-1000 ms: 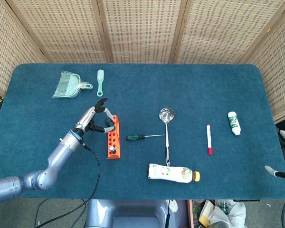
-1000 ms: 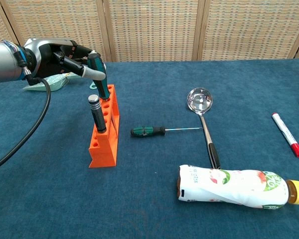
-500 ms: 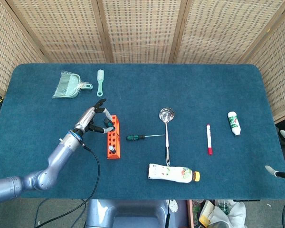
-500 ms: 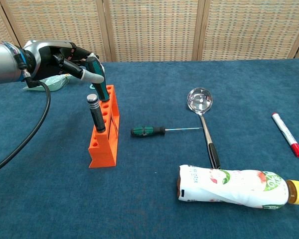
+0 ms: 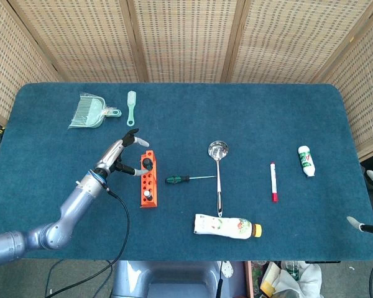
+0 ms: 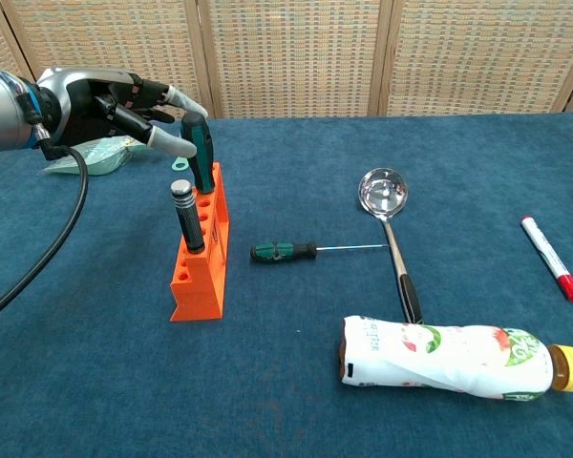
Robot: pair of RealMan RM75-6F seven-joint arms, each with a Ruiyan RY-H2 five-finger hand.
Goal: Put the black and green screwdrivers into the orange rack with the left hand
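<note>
Looking down, we see our left hand [image 6: 115,105] with fingers spread, holding nothing, just beside the black-and-green screwdriver [image 6: 201,153] standing upright in the orange rack [image 6: 202,258], a second green screwdriver [image 6: 285,251] lying nearby on the table.

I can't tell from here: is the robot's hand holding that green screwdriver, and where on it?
No, nothing is held. The left hand is open beside the green screwdriver, which stands by itself in the orange rack.
</note>
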